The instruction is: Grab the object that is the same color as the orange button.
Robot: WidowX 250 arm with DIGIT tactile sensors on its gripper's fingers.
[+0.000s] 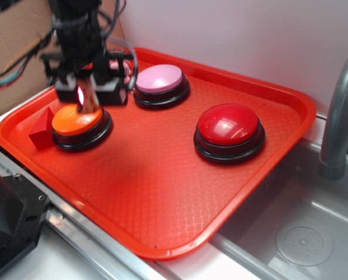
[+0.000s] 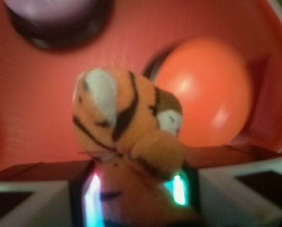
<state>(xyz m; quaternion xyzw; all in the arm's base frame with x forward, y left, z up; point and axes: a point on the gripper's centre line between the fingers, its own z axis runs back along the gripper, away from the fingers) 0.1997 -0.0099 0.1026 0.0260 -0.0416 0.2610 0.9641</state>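
Observation:
The object, a small orange plush tiger (image 2: 126,127) with black stripes and a white face, sits between my two lit fingers and fills the middle of the wrist view. My gripper (image 2: 135,189) is shut on it and holds it above the tray. In the exterior view the gripper (image 1: 86,99) hangs over the back edge of the orange button (image 1: 77,121), and the tiger (image 1: 87,100) shows only as a small orange patch between the fingers. The orange button (image 2: 204,92) lies just behind and right of the tiger in the wrist view.
A red tray (image 1: 162,192) carries everything. On it stand a pink-domed button (image 1: 160,80) and a red-domed button (image 1: 228,127). A red wedge block (image 1: 42,128) lies left of the orange button. A metal sink (image 1: 302,233) and grey faucet (image 1: 340,116) are at right.

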